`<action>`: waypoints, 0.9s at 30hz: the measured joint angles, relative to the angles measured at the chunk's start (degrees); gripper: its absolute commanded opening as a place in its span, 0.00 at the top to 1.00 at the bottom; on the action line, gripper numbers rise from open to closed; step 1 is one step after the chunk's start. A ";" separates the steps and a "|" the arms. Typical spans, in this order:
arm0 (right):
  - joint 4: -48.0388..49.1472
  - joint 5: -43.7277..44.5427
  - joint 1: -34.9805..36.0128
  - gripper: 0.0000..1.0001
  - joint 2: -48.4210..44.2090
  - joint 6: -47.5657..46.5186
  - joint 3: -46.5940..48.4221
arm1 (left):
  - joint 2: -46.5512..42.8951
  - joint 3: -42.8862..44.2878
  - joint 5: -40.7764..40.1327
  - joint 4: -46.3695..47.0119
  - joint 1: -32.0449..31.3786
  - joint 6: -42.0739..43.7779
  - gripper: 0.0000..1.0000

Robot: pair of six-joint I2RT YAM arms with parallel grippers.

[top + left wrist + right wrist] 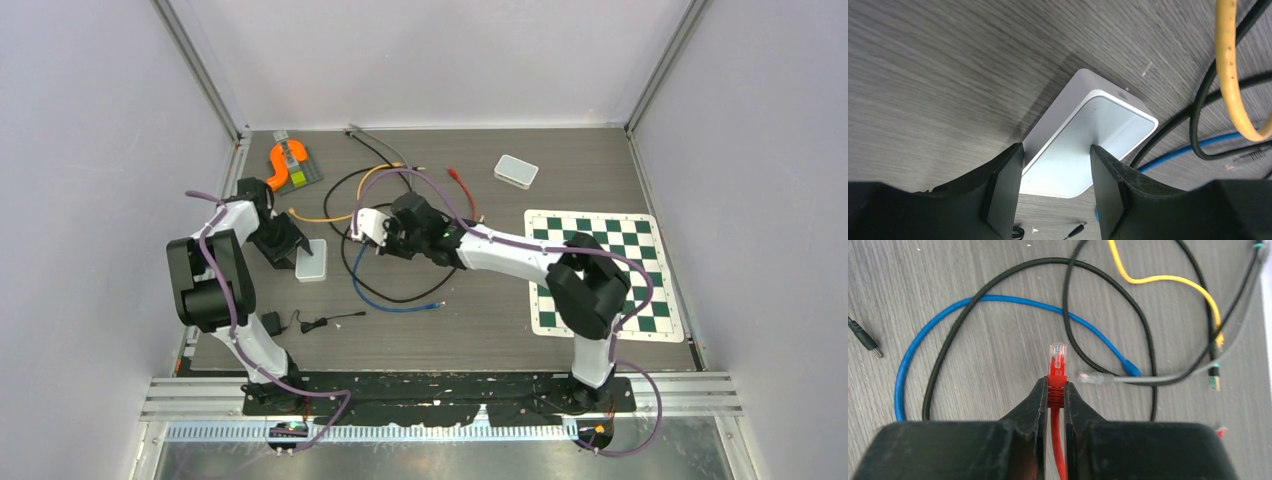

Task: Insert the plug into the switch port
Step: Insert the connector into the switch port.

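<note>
Plug looks light and brittle-clipped, clenched at its base by right gripper; left gripper straddles switch, grip unclear.

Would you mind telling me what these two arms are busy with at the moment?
The right gripper is shut on a red Ethernet cable just behind its clear plug, holding it over loose cables. The left gripper straddles the white switch, one finger on each side; whether it is clamping is unclear. The plug is not yet in any port.

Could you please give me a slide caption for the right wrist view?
Right pincer shut on the red plug, over loose cables.
</note>
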 measured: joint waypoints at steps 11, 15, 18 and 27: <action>-0.04 -3.08 2.99 0.95 13.38 1.62 8.22 | 1.42 0.28 3.06 0.04 0.00 1.95 0.50; -0.04 -3.87 3.76 0.95 16.28 3.28 11.28 | 2.47 1.38 4.28 -0.31 0.00 2.91 0.51; 0.09 -4.37 4.09 0.95 17.75 5.14 13.88 | 2.51 1.42 4.66 -0.33 0.00 3.54 0.51; 0.79 -5.40 5.35 0.95 22.45 9.35 19.56 | 2.62 2.32 6.03 -0.39 0.00 6.19 0.50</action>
